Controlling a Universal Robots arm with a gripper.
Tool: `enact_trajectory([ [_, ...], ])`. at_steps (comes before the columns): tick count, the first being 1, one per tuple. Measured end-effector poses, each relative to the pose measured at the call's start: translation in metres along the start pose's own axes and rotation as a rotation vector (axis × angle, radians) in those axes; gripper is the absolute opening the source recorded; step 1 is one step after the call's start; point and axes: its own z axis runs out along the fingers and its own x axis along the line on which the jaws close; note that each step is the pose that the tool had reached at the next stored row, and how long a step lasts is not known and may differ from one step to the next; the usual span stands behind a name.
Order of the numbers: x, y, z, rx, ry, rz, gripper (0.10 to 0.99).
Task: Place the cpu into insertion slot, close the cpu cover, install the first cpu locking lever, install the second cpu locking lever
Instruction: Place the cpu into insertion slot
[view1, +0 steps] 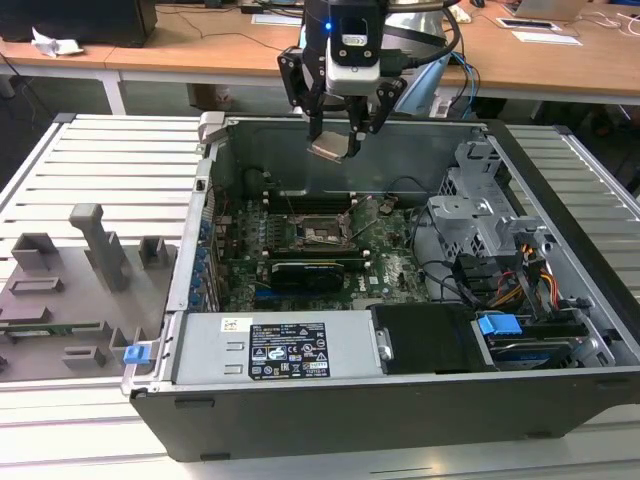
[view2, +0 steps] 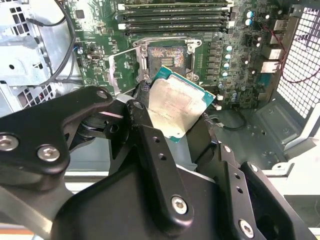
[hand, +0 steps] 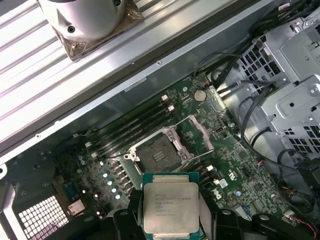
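My gripper (view1: 338, 138) hangs above the back of the open computer case, shut on the cpu (view1: 332, 149), a small pale silver square chip held flat between the fingers. In both wrist views the cpu (view2: 175, 107) (hand: 171, 207) sits in the jaws, above and apart from the motherboard. The insertion slot (view1: 322, 232) (view2: 167, 57) (hand: 159, 152) lies open and bare on the green board below. The cpu cover (hand: 199, 134) looks swung up beside the slot. A thin metal locking lever (view2: 112, 67) stands released along the slot's side.
A grey power supply (view1: 265, 350) fills the case's near edge. A long black card (view1: 305, 272) lies just in front of the slot, and memory slots (view2: 172, 15) run behind it. A metal drive cage (view1: 480, 215) with cables stands at the exterior view's right. Grey fixtures (view1: 90, 250) sit at its left.
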Motion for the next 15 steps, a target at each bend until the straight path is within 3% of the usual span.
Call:
enact_trajectory([
  [15,0.0000,-0.0001,0.0010,-0.001,-0.0072,0.080,0.537],
])
